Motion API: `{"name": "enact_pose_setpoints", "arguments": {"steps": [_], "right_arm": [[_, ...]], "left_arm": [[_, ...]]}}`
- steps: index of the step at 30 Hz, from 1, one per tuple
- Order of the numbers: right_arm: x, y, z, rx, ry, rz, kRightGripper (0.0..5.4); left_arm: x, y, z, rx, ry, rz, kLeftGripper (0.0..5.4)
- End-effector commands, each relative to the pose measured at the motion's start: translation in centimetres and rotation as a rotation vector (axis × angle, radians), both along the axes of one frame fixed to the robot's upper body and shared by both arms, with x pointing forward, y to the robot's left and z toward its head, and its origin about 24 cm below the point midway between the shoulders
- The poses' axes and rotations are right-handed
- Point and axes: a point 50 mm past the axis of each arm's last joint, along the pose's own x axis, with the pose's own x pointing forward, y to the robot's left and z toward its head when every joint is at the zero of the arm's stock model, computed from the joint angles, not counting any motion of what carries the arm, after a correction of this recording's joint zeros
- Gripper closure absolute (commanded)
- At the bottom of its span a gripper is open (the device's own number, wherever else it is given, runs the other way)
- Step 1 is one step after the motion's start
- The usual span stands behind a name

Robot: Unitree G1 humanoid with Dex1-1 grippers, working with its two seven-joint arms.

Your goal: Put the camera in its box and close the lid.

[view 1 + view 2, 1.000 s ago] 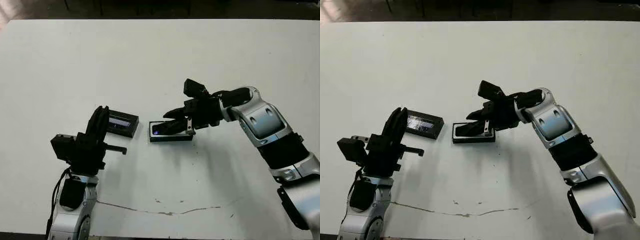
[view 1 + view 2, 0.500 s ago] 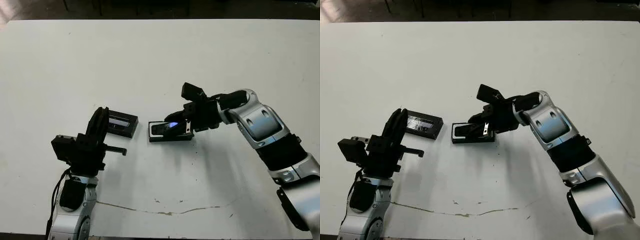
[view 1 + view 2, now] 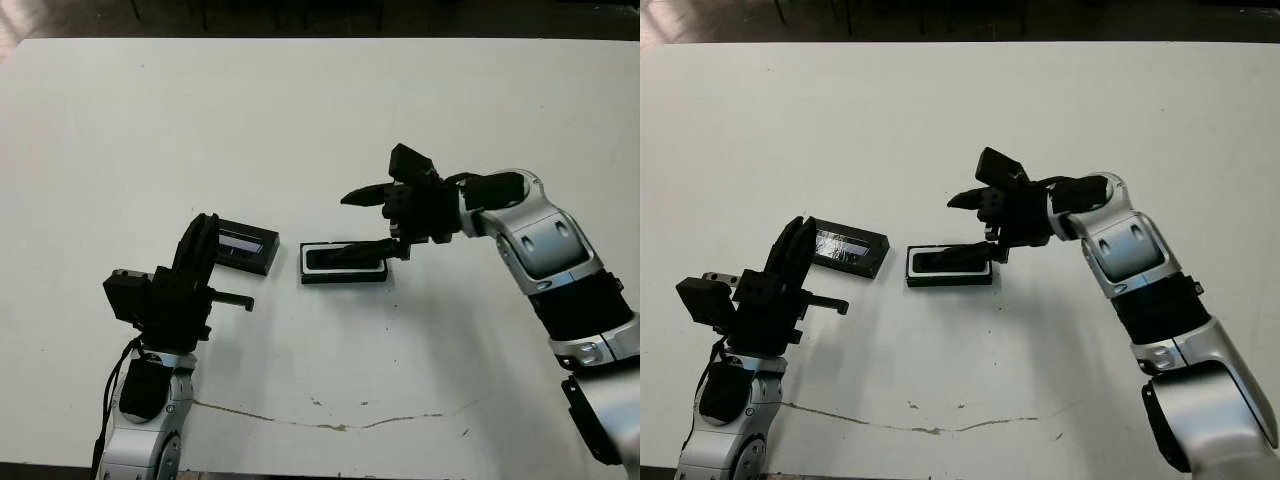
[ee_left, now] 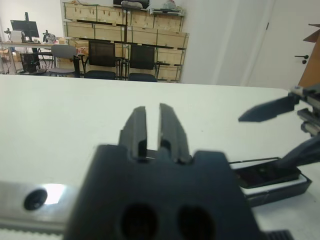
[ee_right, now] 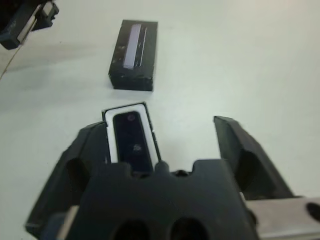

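Spread wide, the right gripper's (image 3: pixel 378 220) two black fingers grip nothing: one finger (image 3: pixel 362 194) points out above the table, the other reaches down to the right end of the box (image 3: pixel 343 263). In the right wrist view, the box shows between the two fingers, close to one of them. Inside the box, on its white lining, the camera (image 3: pixel 344 258) lies flat along the tray's length, a slim black bar that fills most of the tray. The box itself rests open on the white table (image 3: pixel 320 120), near the middle.

Just to the left of the box, with a narrow gap of bare table between them, lies the lid (image 3: pixel 243 247), a flat black piece with a pale shiny strip on its face, slightly angled to the box.

On the robot's left, the left gripper (image 4: pixel 153 122) hangs above the table close to the lid's left end, its fingers nearly together with only a thin slit between them, and they hold nothing.
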Motion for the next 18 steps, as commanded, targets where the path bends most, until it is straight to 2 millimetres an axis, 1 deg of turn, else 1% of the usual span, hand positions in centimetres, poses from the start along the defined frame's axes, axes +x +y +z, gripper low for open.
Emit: {"name": "enact_pose_setpoints", "arguments": {"steps": [1, 4, 6, 8, 10, 12, 15, 18], "right_arm": [[-0.2, -1.0, 0.0, 0.032, -0.021, -0.024, 0.60], [-0.4, -1.4, 0.9, 0.084, -0.056, -0.042, 0.01], [-0.7, -1.6, 1.6, 0.145, -0.064, -0.087, 0.01], [-1.2, -1.7, 2.3, 0.216, -0.083, -0.174, 0.01], [-1.8, -1.8, 2.8, 0.274, -0.150, -0.270, 0.01], [-2.8, -1.5, 2.8, 0.312, -0.225, -0.388, 0.01], [-4.4, -1.3, 2.2, 0.295, -0.321, -0.490, 0.38], [-5.8, -1.1, 1.3, 0.205, -0.418, -0.527, 1.05]], "left_arm": [[-0.1, 0.3, -0.6, 0.011, 0.036, 0.007, 5.40], [-0.1, 0.3, -0.6, 0.013, 0.035, 0.008, 5.40], [-0.1, 0.3, -0.6, 0.014, 0.035, 0.009, 5.40], [-0.1, 0.3, -0.6, 0.014, 0.035, 0.010, 5.40], [-0.1, 0.3, -0.6, 0.015, 0.034, 0.011, 5.40], [-0.2, 0.3, -0.6, 0.018, 0.037, 0.013, 5.40], [-0.2, 0.3, -0.6, 0.011, 0.036, 0.008, 5.40], [-0.2, 0.4, -0.6, 0.012, 0.038, 0.008, 5.40]]}}
